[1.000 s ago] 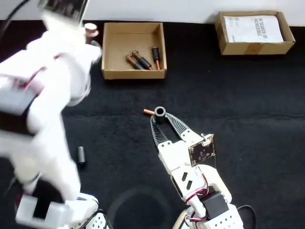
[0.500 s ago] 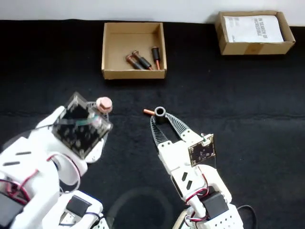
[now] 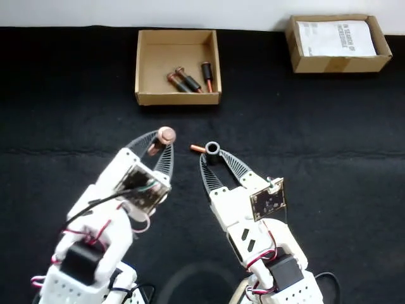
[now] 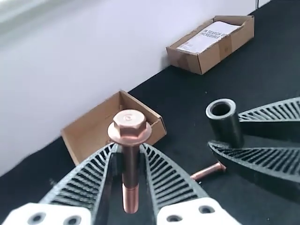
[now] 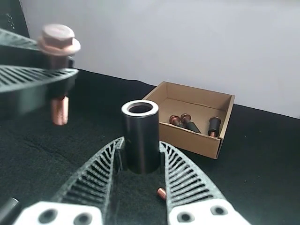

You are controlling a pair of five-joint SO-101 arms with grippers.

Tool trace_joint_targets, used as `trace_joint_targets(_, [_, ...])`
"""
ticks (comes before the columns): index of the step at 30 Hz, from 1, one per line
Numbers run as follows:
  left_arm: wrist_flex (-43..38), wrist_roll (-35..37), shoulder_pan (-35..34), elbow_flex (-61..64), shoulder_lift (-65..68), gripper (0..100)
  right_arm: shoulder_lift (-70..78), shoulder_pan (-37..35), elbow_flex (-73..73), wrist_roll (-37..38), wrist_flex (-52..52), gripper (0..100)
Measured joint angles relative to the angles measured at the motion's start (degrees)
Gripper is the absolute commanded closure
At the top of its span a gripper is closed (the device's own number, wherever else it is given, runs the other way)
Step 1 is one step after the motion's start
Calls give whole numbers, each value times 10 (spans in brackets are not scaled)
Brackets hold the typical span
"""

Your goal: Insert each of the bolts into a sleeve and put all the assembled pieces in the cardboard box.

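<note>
Black cloth is covering the table (image 3: 329,164) under both my arms, with a pale wall behind. My left gripper (image 3: 159,140) is clamping a copper bolt (image 3: 166,134) by its shank, head up, the threaded end hanging free below the fingers. My right gripper (image 3: 212,156) is pinching a dark sleeve (image 3: 212,149) upright, its open bore facing up. The two are sitting near each other but apart, with the bolt off to one side of the sleeve rather than above it. Just beside the sleeve, a second bolt (image 3: 197,149) is lying loose on the cloth. Farther out, the cardboard box (image 3: 178,98) is holding three finished pieces (image 3: 188,79), and another box (image 3: 338,63) with a printed sheet is sitting well apart, near the far edge.

I am reading this as the insertion step, with the parts gripped but not yet joined. Next I am expecting to carry the bolt's tip squarely over the bore, shank vertical, and lower it slowly; a small tilt would be catching it on the rim
</note>
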Motion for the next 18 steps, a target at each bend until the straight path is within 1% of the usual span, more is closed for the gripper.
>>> trace_joint_targets(3, [-51,56,0,6,36,992,0,0,0,0,0,992])
trace_joint_targets(5, [-70,98,-1,6,70,992,0,0,0,0,0,992])
trace_joint_targets(11, [-76,219,0,-55,169,992,0,0,0,0,0,992])
trace_joint_targets(15, [-79,265,10,-105,203,992,0,0,0,0,0,992])
trace_joint_targets(18, [-86,273,31,-129,222,992,0,0,0,0,0,992])
